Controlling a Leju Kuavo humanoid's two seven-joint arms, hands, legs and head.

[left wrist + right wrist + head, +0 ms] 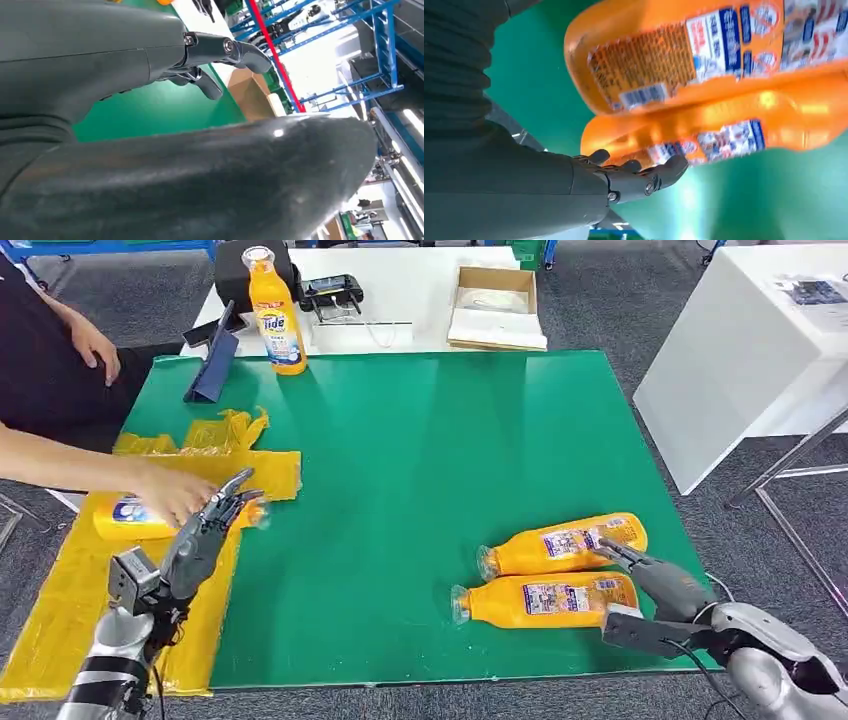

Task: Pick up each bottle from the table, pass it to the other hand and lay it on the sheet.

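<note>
An orange bottle (125,518) lies on the yellow sheet (60,620) at the table's left, and a person's hand (170,490) rests on it. My left hand (215,525) hovers by its cap end with fingers (235,50) spread and nothing in them. Two more orange bottles lie side by side at the front right, one farther (560,543) and one nearer (540,600). At their base ends is my right hand (650,575), its fingers (644,180) stretched out beside the bottles (674,55) and gripping nothing. A further bottle (277,320) stands upright at the back left.
The green mat (420,460) covers the table. A blue stand (212,370) leans at the back left. Behind it a white table carries a black device (330,290) and a cardboard box (495,305). Another white table (740,350) stands to the right.
</note>
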